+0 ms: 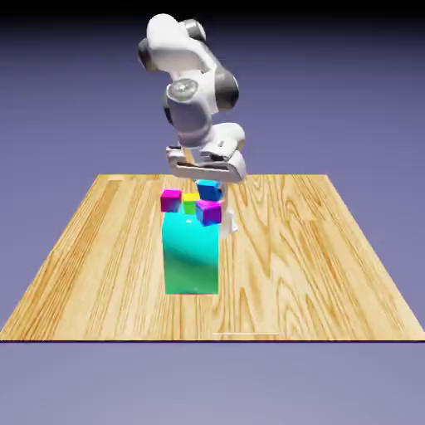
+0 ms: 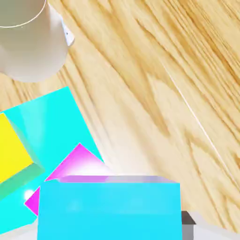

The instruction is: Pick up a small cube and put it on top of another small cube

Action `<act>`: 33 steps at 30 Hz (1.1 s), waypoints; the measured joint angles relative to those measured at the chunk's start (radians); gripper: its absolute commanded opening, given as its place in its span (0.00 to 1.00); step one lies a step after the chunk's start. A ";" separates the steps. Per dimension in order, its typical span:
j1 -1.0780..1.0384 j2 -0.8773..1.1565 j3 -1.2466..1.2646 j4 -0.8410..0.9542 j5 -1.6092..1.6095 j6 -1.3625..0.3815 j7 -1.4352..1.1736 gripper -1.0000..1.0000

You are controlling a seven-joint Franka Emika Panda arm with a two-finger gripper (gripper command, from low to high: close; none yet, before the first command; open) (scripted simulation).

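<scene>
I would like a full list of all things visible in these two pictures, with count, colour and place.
small blue cube: one, blue with cyan faces, held in the tool above the tall block
pink cube: one, hot pink, top of the tall block, exterior view's left
yellow-green cube: one, top of the block, middle
purple cube: one, top of the block, exterior view's right
tall teal block: one, on the table
table: one, light wood
arm: one, white
tool: one, shut on the blue cube
</scene>
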 measured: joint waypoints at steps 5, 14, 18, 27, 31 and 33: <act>-0.051 0.181 -0.001 -0.035 -0.145 -0.107 0.024 0.00; -0.091 0.442 -0.023 -0.088 -0.354 -0.257 0.079 0.00; 0.002 0.587 -0.107 -0.128 -0.468 -0.323 0.181 0.00; 0.151 0.818 -0.240 -0.191 -0.648 -0.427 0.344 1.00; 0.058 0.673 -0.156 -0.151 -0.535 -0.361 0.242 1.00; 0.011 0.601 -0.115 -0.132 -0.478 -0.328 0.191 1.00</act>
